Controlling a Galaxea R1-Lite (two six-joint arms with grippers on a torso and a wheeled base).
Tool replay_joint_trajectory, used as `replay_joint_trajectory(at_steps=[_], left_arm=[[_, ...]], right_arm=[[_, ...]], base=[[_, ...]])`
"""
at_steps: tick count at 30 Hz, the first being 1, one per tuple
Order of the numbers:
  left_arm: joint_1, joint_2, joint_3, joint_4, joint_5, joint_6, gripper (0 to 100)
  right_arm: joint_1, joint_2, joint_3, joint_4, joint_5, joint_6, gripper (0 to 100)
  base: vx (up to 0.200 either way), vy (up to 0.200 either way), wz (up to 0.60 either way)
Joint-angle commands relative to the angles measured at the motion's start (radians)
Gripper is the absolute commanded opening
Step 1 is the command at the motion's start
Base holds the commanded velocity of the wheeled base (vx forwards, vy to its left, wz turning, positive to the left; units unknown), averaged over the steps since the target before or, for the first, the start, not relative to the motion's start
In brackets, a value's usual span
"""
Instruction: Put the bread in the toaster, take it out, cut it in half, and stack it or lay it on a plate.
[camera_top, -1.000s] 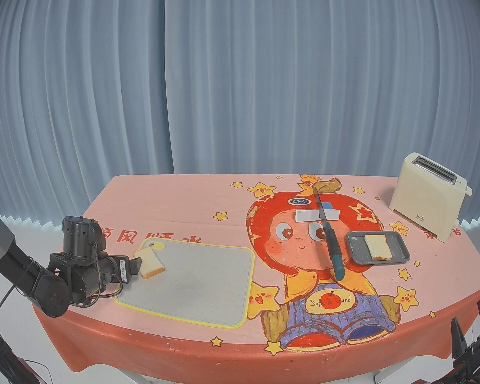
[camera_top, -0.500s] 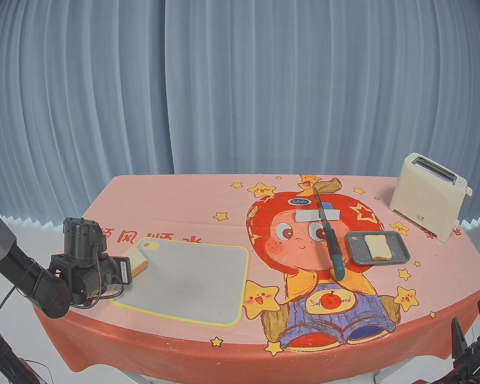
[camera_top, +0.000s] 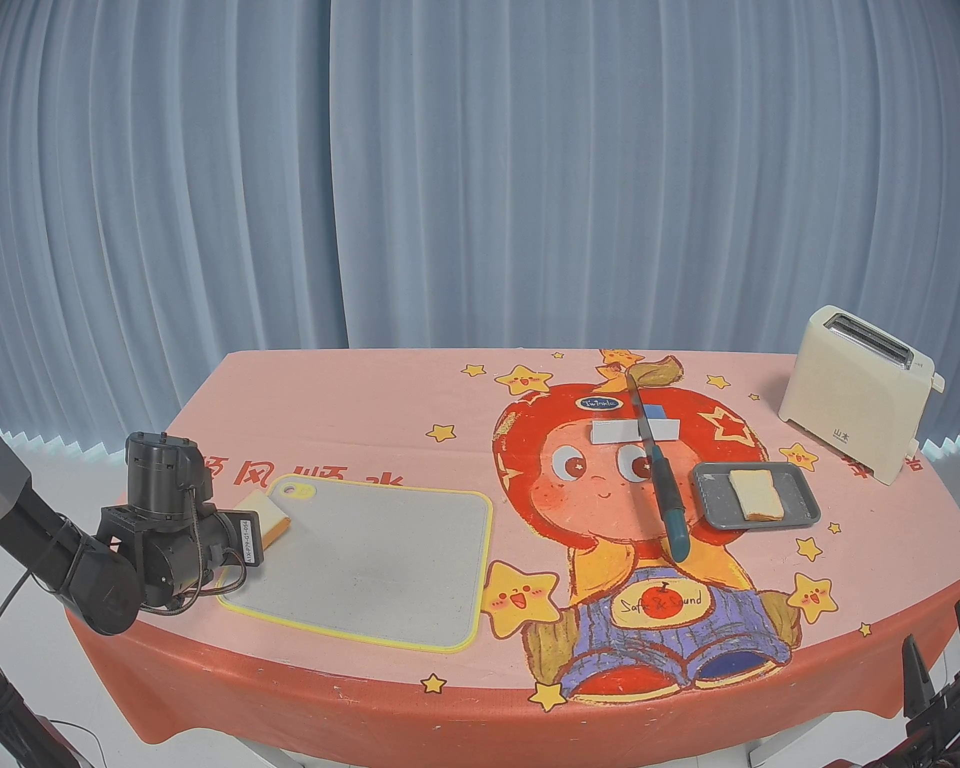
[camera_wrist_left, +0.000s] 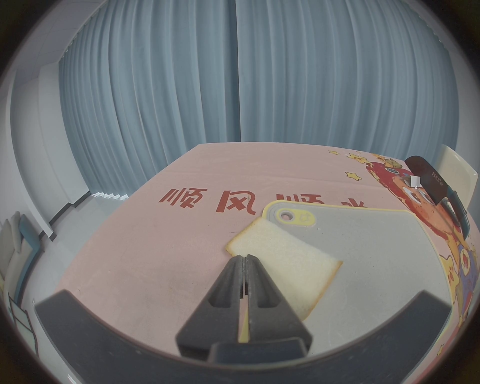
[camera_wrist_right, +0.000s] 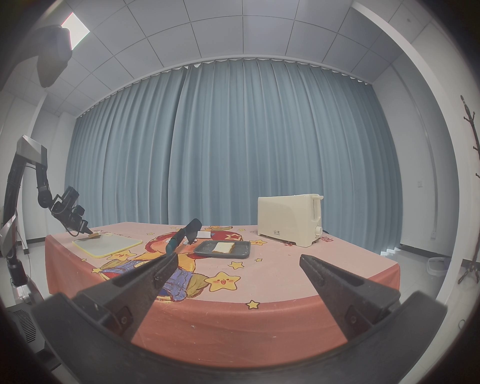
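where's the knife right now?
Head view: the knife lies on the tablecloth, right of centre, between the cutting board and the grey tray, with its teal handle beside the tray's left edge.

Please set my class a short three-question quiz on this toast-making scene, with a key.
1. True or false: the knife lies off the board.
2. What is the left gripper shut on? A) bread B) knife C) board
3. Fill in: the other bread piece lies on the ____.
Key: 1 true; 2 A; 3 tray.
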Motion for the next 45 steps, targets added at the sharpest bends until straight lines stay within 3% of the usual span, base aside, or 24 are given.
replay_joint_trajectory(at_steps=[1, 29, 37, 45], left_arm=[[-0.002, -0.011, -0.004, -0.002, -0.001, 0.000, 0], [-0.066, -0.258, -0.061, -0.001, -0.008, -0.001, 0], [-0.068, -0.279, -0.058, -0.001, -0.060, -0.004, 0], [-0.066, -0.279, -0.059, -0.002, -0.061, -0.008, 0]], right_arm=[[0.000, -0.016, 0.017, 0.000, 0.000, 0.000, 100], [0.000, -0.016, 0.017, 0.000, 0.000, 0.000, 100], [-0.001, -0.016, 0.017, 0.000, 0.000, 0.000, 100], [0.000, -0.016, 0.017, 0.000, 0.000, 0.000, 100]], base=[[0.000, 0.000, 0.00], [0.000, 0.000, 0.00], [0.000, 0.000, 0.00], [0.000, -0.125, 0.00]])
